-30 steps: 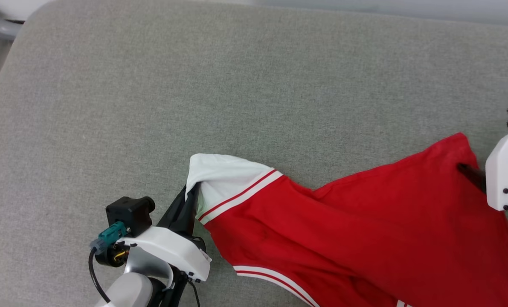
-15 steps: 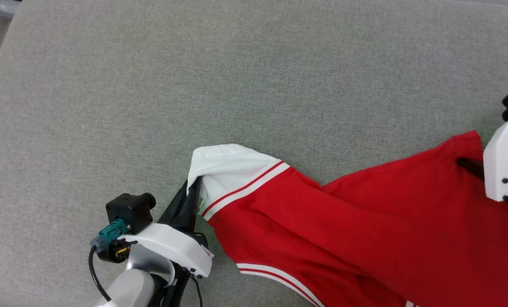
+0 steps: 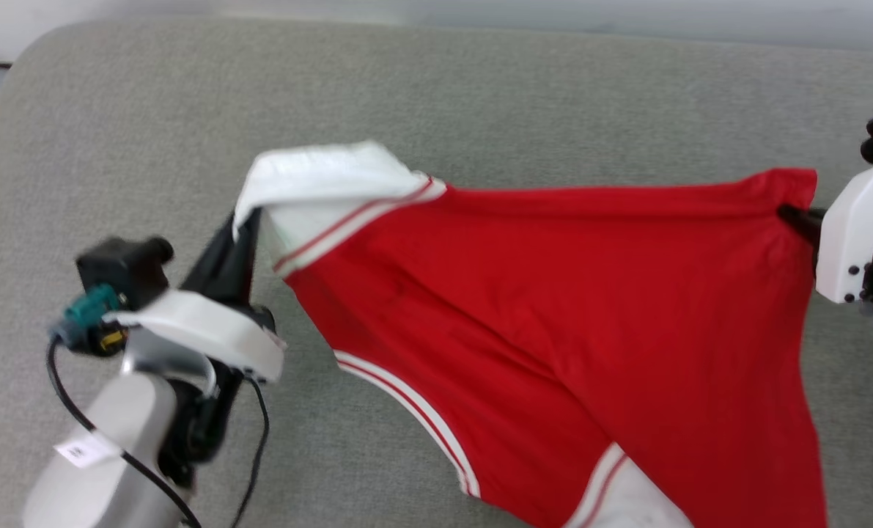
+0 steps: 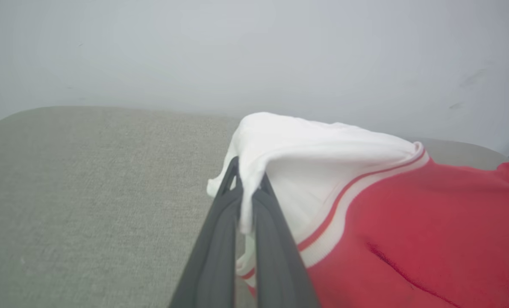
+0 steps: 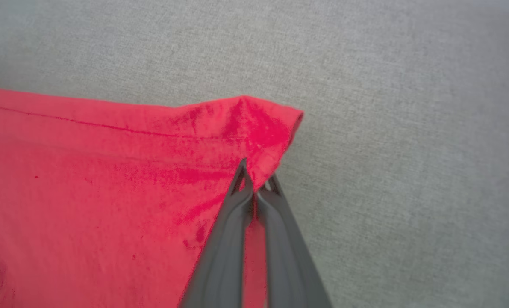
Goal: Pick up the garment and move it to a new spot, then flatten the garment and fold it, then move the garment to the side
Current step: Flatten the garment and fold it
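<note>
Ok, so starting at the left: my left gripper point(image 3: 248, 218) comes up from the lower left of the head view, with a black camera block point(image 3: 122, 262) and a teal plug point(image 3: 88, 312) on its wrist; its two dark fingers are pinched tight on the edge of the white sleeve point(image 3: 319, 172); in the left wrist view the white cloth point(image 4: 322, 149) is squeezed right between them and flops over the tips.

Moving along, that sleeve ends in a red-and-white striped trim point(image 3: 355, 224), and then the garment point(image 3: 553, 308) goes plain red; it's strung between my two grippers, top edge pulled pretty much straight across; the rest sags toward the bottom of the head view, over the grey padded surface point(image 3: 480, 88); can't tell if the low part touches it. Another striped band point(image 3: 407, 403) runs diagonally down the lower left edge; a second bit of white cloth point(image 3: 627, 506) peeks out at the very bottom.

Over on the right, my right gripper point(image 3: 789, 213) is clamped on the red top corner; in the right wrist view its fingertips point(image 5: 242, 179) nip the hemmed corner point(image 5: 263, 128), with grey cushion beyond.
</note>
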